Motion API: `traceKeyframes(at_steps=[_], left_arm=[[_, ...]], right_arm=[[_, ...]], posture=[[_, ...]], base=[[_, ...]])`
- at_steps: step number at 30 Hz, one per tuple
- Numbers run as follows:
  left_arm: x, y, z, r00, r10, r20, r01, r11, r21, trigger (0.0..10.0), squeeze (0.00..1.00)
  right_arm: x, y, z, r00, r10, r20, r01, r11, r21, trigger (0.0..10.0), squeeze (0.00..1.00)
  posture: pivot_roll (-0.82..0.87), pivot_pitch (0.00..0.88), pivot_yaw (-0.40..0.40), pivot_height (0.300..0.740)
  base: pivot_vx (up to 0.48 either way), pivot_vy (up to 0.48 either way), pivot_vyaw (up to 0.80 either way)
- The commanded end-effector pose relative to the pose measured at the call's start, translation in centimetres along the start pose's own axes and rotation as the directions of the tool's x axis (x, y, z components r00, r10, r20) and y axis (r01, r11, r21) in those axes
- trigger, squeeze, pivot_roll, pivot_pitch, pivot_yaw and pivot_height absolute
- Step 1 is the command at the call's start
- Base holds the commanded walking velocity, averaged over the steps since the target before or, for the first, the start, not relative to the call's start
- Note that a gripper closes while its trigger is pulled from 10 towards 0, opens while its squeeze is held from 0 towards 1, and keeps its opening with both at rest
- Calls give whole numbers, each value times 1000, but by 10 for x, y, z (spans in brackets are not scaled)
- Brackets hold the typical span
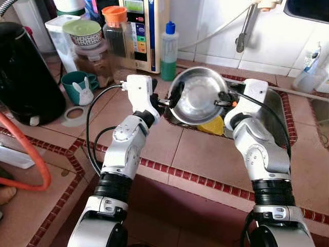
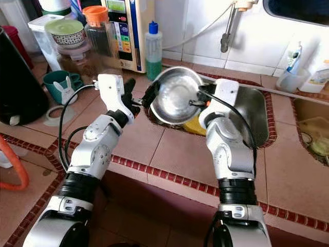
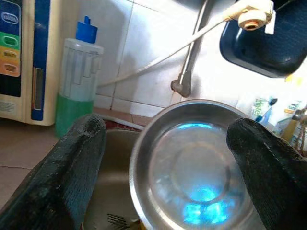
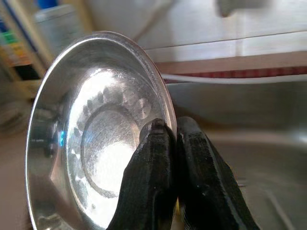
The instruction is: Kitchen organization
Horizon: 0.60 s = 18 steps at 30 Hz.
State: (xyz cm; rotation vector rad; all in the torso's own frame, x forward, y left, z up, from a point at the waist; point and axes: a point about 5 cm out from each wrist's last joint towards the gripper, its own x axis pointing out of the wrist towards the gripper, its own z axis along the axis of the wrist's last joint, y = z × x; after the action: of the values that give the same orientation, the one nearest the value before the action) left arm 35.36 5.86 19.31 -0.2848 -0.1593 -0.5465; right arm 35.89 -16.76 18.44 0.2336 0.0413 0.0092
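Note:
A shiny steel bowl (image 1: 198, 95) hangs tilted on its side over the left end of the steel sink (image 1: 272, 110), its hollow facing me. My right gripper (image 1: 223, 100) is shut on the bowl's right rim; in the right wrist view both black fingers (image 4: 158, 158) pinch the thin edge of the bowl (image 4: 96, 134). My left gripper (image 2: 140, 92) is open at the bowl's left side, and in the left wrist view the bowl (image 3: 196, 163) sits between its spread fingers (image 3: 72, 163) without clear contact.
A yellow item (image 1: 213, 126) lies in the sink under the bowl. A green soap bottle (image 1: 168, 51) and tap (image 1: 247, 25) stand by the wall. On the left counter are a teal rabbit mug (image 1: 77, 87), jars, a black appliance (image 1: 25, 72) and an orange hose (image 1: 31, 149).

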Motion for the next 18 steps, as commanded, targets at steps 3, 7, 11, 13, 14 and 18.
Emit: traceKeyframes(at_steps=[3, 7, 11, 13, 14, 18], left_arm=[[-1, -3, 1, 1000, -12, -5, 12, 1000, 10, 10000, 1000], [-1, -4, 1, 1000, -15, -9, 15, 1000, 11, 10000, 1000], [-2, -3, 0, 1000, -15, -16, 15, 1000, 13, 10000, 1000], [-4, -2, -4, 999, -10, -49, 11, 1000, 24, 10000, 1000], [-5, -2, -6, 998, -8, -61, 10, 1000, 28, 10000, 1000], [-12, -1, -16, 992, -8, -125, 14, 999, 46, 10000, 1000]], right_arm=[[3, -3, 5, 999, -28, 23, 28, 1000, -5, 0, 0], [4, -6, 3, 998, -54, 23, 54, 998, -12, 0, 0], [5, -17, 1, 993, -121, 15, 122, 992, -42, 0, 0], [7, -28, -1, 986, -164, 27, 166, 978, -126, 0, 0], [7, -31, -2, 983, -180, 29, 182, 973, -141, 0, 0], [11, -41, 3, 976, -198, 92, 213, 954, -210, 6863, 0]], posture=[[25, 26, 23, 740], [25, 27, 23, 740], [28, 26, 22, 740], [33, 27, 22, 740], [41, 29, 22, 740], [45, 34, 32, 740]], base=[[0, 0, 0], [0, 0, 0], [0, 0, 0], [0, 0, 0], [0, 0, 0], [0, 0, 0]])
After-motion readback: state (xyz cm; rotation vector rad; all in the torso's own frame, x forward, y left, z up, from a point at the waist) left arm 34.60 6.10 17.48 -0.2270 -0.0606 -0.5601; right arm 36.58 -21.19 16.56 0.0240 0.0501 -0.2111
